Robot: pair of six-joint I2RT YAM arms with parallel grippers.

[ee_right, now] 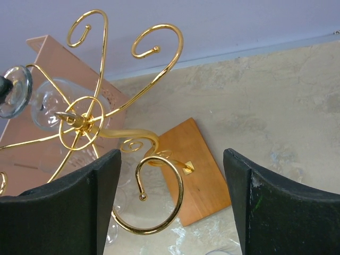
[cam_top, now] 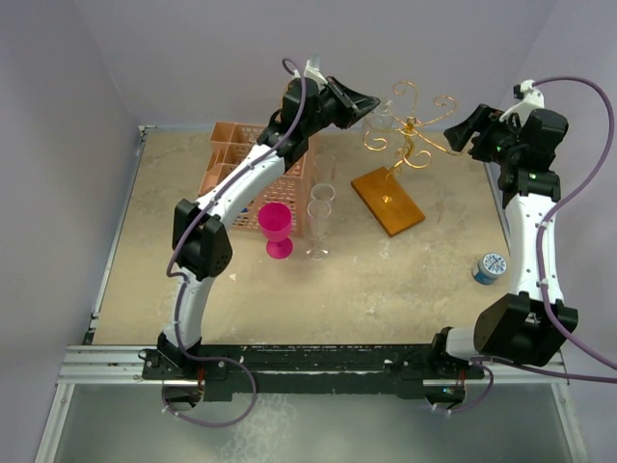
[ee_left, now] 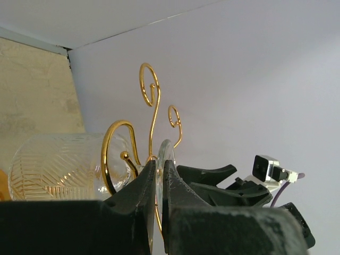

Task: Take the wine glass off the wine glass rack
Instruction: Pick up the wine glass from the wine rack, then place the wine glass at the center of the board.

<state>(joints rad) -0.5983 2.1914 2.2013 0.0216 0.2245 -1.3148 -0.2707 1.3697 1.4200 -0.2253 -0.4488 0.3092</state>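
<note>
Tableware: a pink plastic goblet (cam_top: 277,230) and two clear stemmed glasses (cam_top: 319,220) are stood near the stand. They would be struck if it toppled.
Base: the flat orange rectangular base (cam_top: 388,201) is pinned by nothing.
Right gripper (ee_right: 171,156): jaws are spread wide, nothing grasped, and the stand is left unsteadied.
Left gripper (ee_left: 159,170): clenched on the foot disc of the clear ribbed wine glass (ee_left: 53,167), which is hung from a curl of the thin gold wire rack (cam_top: 410,130).
Risk: a misdirected pull could snag the stem in the loop, so the rack is dragged over or the foot slips free.
</note>
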